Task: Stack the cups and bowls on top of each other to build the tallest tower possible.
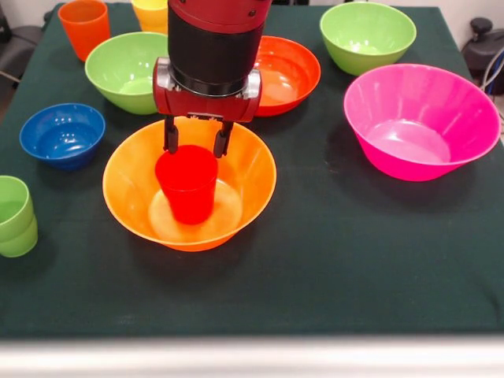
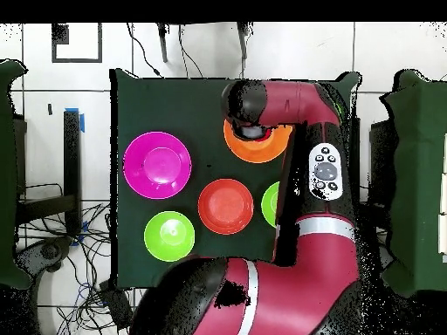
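A red cup (image 1: 187, 185) stands upright inside the large orange bowl (image 1: 252, 181) at the table's middle. My gripper (image 1: 196, 146) hangs straight down over the cup. Its fingers are spread at the cup's far rim, one on each side, and I cannot tell whether they touch it. The small blue bowl (image 1: 61, 135) sits to the left. Stacked light green cups (image 1: 14, 216) stand at the left edge. In the overhead view the arm (image 2: 288, 105) covers the gripper and the cup, and only part of the orange bowl (image 2: 257, 150) shows.
At the back stand an orange cup (image 1: 83, 27), a yellow cup (image 1: 151, 14), two light green bowls (image 1: 126, 71) (image 1: 368, 35) and a red-orange bowl (image 1: 287, 75). The large pink bowl (image 1: 421, 118) sits at the right.
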`<state>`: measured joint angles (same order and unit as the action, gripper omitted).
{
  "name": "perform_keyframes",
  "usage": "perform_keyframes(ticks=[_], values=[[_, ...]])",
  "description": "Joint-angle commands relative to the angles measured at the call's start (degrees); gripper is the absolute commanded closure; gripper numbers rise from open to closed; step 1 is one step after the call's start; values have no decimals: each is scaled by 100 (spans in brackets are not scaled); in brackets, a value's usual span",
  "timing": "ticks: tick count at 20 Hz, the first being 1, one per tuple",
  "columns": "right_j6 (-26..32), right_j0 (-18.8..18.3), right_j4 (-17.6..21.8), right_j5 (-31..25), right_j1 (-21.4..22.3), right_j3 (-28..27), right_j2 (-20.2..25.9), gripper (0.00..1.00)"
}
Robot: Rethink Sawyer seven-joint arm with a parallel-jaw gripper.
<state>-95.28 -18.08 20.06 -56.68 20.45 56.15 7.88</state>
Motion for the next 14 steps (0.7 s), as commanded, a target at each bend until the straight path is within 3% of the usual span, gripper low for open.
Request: perform_keyframes(ticks=[1,14], values=[[414,225,-118,-383,35,458,487,0],[22,509,-351,-427,255,738,312,0]])
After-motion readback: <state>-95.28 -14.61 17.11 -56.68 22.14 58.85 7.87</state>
